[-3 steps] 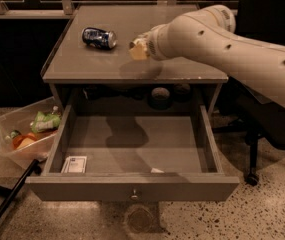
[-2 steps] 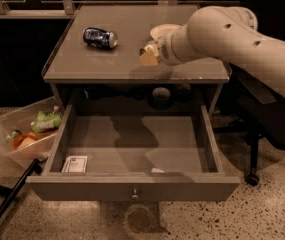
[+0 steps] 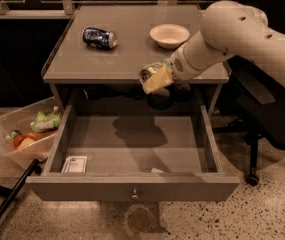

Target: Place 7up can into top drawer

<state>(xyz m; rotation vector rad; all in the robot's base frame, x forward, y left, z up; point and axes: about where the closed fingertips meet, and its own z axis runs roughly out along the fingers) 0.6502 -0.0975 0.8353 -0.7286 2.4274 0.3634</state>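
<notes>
The top drawer (image 3: 132, 186) is pulled wide open under the grey table; its flat front panel has a small round knob at centre. My gripper (image 3: 157, 77) hangs just in front of the table's front edge, above the back of the drawer. It is shut on the 7up can (image 3: 151, 72), a silver-white can with green marking, held on its side. Yellowish finger pads (image 3: 158, 80) cover much of the can. Its shadow falls on the drawer floor below.
A dark blue can (image 3: 100, 38) lies on its side on the table top (image 3: 82, 61) at back left. A white bowl (image 3: 169, 35) stands at back right. A small card (image 3: 75, 164) lies in the drawer's front left corner. A clear bin (image 3: 12, 151) with snacks sits on the floor at left. An office chair (image 3: 267, 124) stands at right.
My gripper has moved with the can from over the table top forward and down, past the table's front edge, to above the open drawer. The white bowl is now uncovered.
</notes>
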